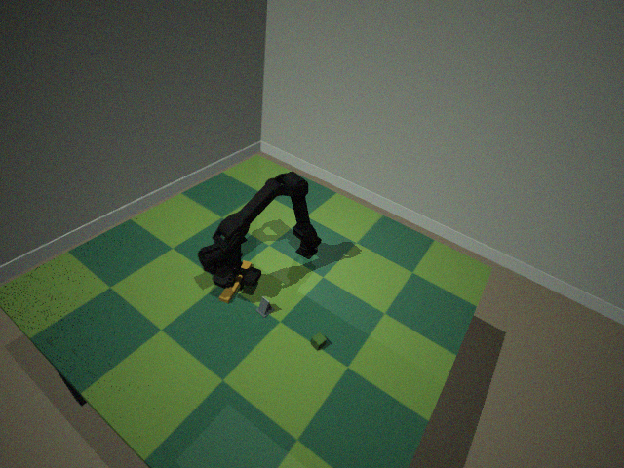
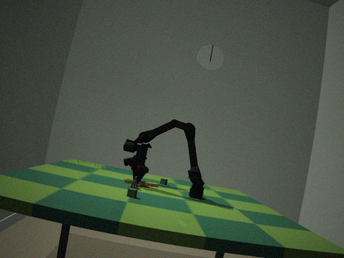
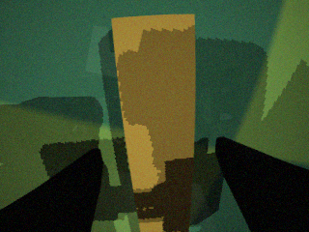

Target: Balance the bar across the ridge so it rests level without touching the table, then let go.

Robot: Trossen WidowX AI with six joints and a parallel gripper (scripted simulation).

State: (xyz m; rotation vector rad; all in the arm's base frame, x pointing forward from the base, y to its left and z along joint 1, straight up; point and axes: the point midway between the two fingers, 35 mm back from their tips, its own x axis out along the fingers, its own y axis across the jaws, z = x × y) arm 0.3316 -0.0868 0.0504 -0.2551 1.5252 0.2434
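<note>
Top and exterior views show the task at its opening stage: the orange bar lies on the checkered table, apart from the small grey ridge, which stands to its right and nearer in the top view. The black arm has its jaws low over the bar, open, one finger to either side with visible room between, gripping nothing. Reaching the bar looks nearly done; the grasp, the lift, the carry to the ridge, the level placing and the release all remain.

In the top view the jaws cover the bar's middle and part of its far half. The exterior view sets the dark fingers behind the ridge, so their exact height is hard to judge. The wrist view cuts off the bar's near end, and shadow muddies that stretch. A green cube shows in both outside views; a dark teal block appears only in the exterior one.
</note>
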